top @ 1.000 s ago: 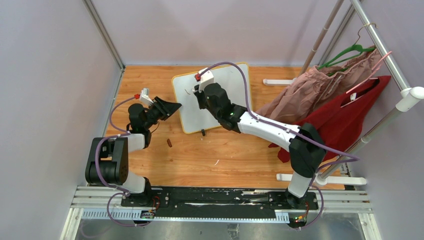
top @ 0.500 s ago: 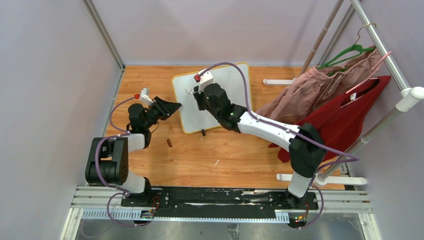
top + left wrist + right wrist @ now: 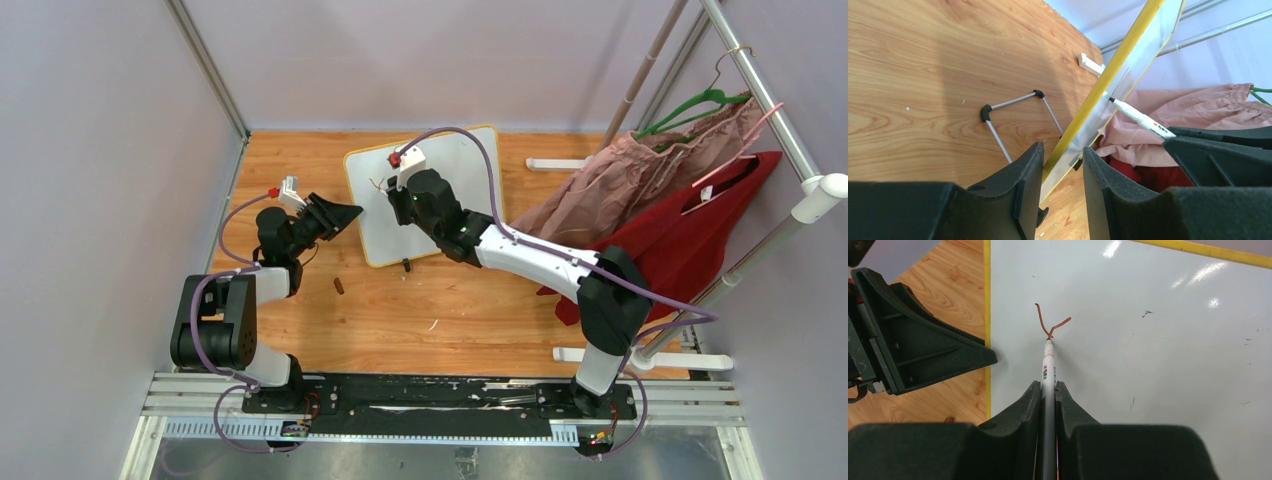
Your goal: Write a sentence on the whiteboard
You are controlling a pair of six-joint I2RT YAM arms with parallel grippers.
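Whiteboard [image 3: 458,172]: propped, face tilted toward me
My left claw [image 3: 1063,150]: clamped on its edge
My right claw [image 3: 1048,385]: clamped on marker [image 3: 1048,362], tip touching board

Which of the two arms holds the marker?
The right one: the right fingers pinch the marker, while the left fingers hold the whiteboard by its edge.

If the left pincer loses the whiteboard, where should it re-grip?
On the thin yellow-framed left edge of the whiteboard, coming from the left, where the left pincer straddles it now. The board stands tilted on a wire stand, leaving that edge open, away from the marker tip.
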